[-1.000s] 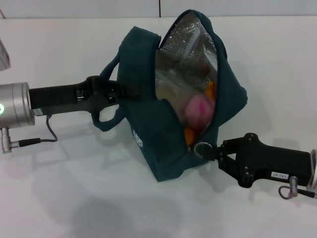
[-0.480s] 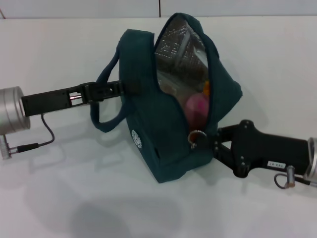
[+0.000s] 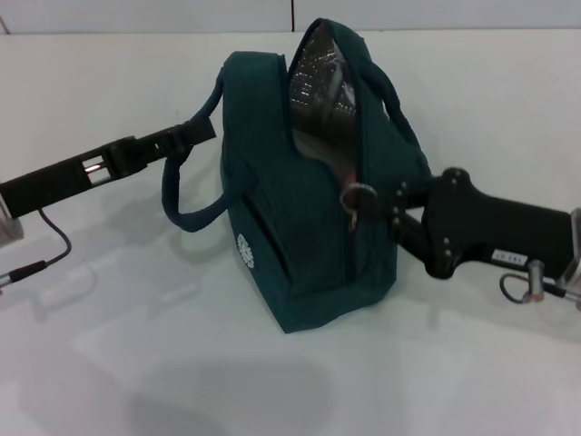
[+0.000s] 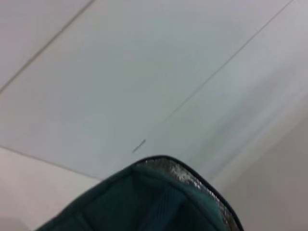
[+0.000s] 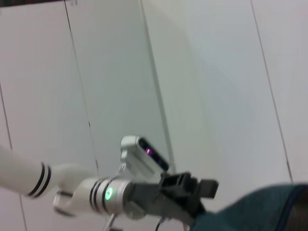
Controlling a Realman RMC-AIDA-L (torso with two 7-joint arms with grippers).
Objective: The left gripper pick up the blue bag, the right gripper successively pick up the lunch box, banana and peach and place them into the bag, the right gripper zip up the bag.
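Note:
The blue bag (image 3: 300, 218) stands upright in the middle of the table, its white logo (image 3: 246, 250) facing me. The zipper is closed about halfway. A wide stretch of silver foil lining (image 3: 313, 68) still shows at the top. My right gripper (image 3: 381, 202) reaches in from the right and is shut on the metal ring pull (image 3: 357, 195), midway up the bag's side. From the left, my left gripper (image 3: 201, 133) is opening at one loop handle (image 3: 172, 182). The lunch box, banana and peach are hidden inside the bag. The bag's rim (image 4: 163, 187) shows at the bottom of the left wrist view.
White tabletop lies all around the bag, with a seam (image 3: 292, 14) at the far edge. A black cable (image 3: 50, 250) hangs from the left arm. The right wrist view shows the left arm's silver wrist (image 5: 108, 195) with its green light, beside a corner of the bag (image 5: 260, 207).
My right gripper has drawn the ring pull up along the bag, closing the opening over the pink fruit. The left arm has moved back a little, its gripper opening at the handle, and the bag stands straighter.

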